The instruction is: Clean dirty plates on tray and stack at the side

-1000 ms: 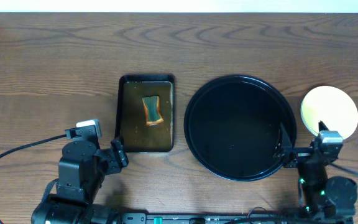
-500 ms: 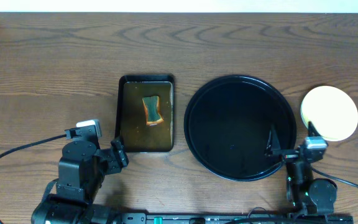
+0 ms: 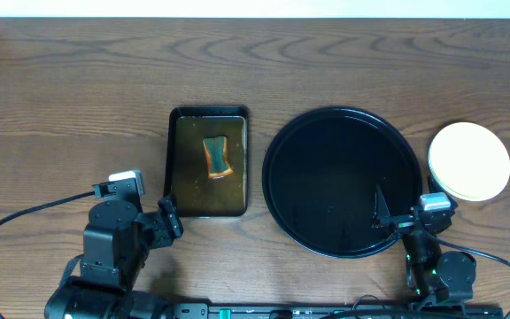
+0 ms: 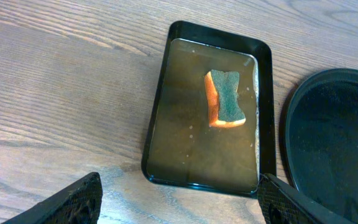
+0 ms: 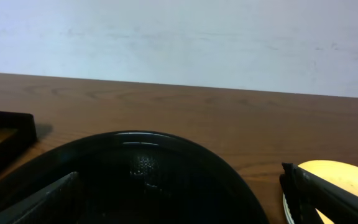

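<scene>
Plates (image 3: pixel 469 160) apparently stacked beside tray (image 3: pixel 326 177) | left gripper (image 4: pixel 180 180), right gripper (image 5: pixel 180 174) spread

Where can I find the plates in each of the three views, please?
Overhead: the plates lie at the right, on the table just beside the tray.
Left wrist: not in it; only the left part of the tray shows, at the right edge.
Right wrist: plates in the lower right corner, to the right of the tray.
Shared landmark: the tray.
</scene>
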